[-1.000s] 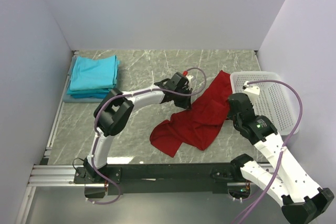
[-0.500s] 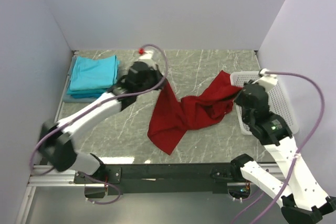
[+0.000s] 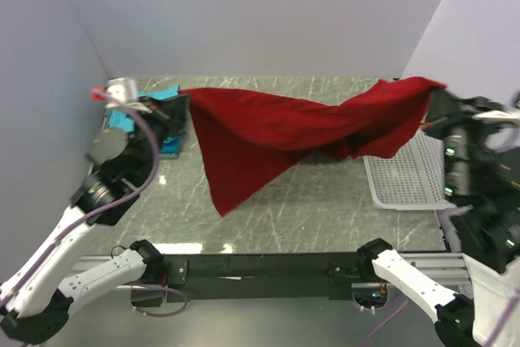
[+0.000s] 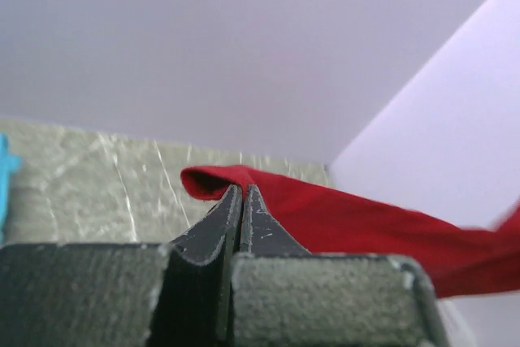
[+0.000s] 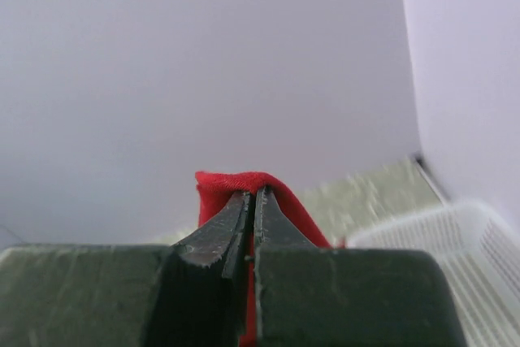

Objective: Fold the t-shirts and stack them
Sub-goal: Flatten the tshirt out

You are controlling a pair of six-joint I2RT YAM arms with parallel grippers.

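Red shirt (image 3: 276,129) is held aloft, opposite edges pinched in closed left fingers (image 4: 214,227) and right fingers (image 5: 219,233) (limp, light cloth; corners judged best holds).

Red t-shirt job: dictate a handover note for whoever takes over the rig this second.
Left gripper: shut on one edge of the red t-shirt.
Right gripper: shut on the opposite edge.
The shirt hangs stretched between them above the table, unfolded.
Teal t-shirts: stacked at far left, only partly in view.
Done: teal stack.
Left: lay the red one flat, fold it, stack it on the teal.
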